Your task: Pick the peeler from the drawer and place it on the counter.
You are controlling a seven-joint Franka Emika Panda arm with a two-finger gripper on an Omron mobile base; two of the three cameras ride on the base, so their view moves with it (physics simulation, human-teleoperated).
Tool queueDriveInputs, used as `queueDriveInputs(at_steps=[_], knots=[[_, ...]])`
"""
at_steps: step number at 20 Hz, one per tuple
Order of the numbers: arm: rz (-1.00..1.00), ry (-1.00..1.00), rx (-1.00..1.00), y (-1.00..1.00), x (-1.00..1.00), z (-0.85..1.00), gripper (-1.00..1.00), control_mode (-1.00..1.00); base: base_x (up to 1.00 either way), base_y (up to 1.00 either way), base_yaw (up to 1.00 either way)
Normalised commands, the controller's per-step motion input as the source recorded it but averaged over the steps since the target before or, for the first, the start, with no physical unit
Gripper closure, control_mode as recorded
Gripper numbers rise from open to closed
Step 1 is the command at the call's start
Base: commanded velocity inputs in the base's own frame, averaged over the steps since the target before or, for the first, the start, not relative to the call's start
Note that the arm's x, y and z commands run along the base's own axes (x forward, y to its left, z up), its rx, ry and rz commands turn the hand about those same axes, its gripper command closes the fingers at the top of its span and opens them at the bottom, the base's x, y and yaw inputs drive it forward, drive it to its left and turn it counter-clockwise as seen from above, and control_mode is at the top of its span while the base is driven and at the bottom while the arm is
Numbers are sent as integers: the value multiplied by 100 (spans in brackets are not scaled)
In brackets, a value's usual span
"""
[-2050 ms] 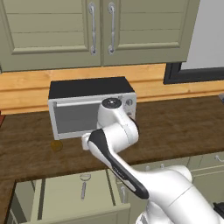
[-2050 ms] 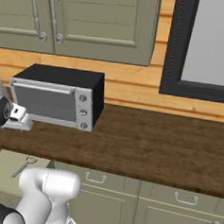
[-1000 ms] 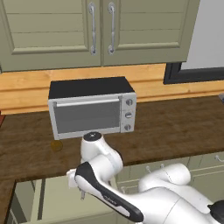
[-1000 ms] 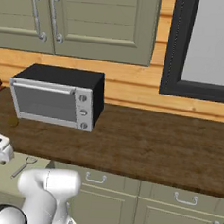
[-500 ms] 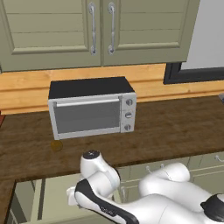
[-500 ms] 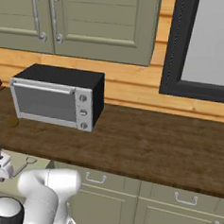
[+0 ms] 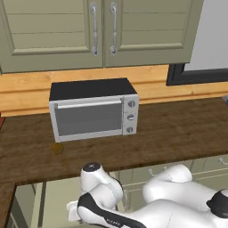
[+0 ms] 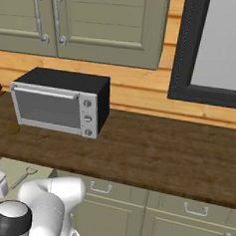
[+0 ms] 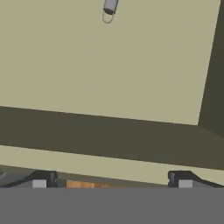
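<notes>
So far we hover our spread, empty gripper (image 9: pixel 112 181) over the drawer (image 9: pixel 109 74); the peeler (image 9: pixel 109 8) at twelve o'clock awaits grasping, lifting, then the counter (image 8: pixel 152 152).

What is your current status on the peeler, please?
Gripper open, empty, over drawer. Peeler loose on drawer floor, ahead of the fingers. Nothing in the way.
</notes>
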Motion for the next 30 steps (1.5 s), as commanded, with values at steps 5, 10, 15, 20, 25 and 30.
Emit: queueDriveInputs(at_steps=[5, 10, 15, 20, 25, 30], knots=[[0, 12, 0, 11, -46, -23, -100, -100, 0, 0, 0], [0, 11, -1, 18, -62, -54, -100, -100, 0, 0, 0], [0, 2, -6, 27, -70, -68, -100, -100, 0, 0, 0], [3, 1, -3, 18, -58, -35, -100, -100, 0, 0, 0], [3, -4, 8, -37, 34, 12, -100, -100, 0, 0, 0], [0, -5, 18, -62, 100, 16, -100, -100, 0, 0, 0]])
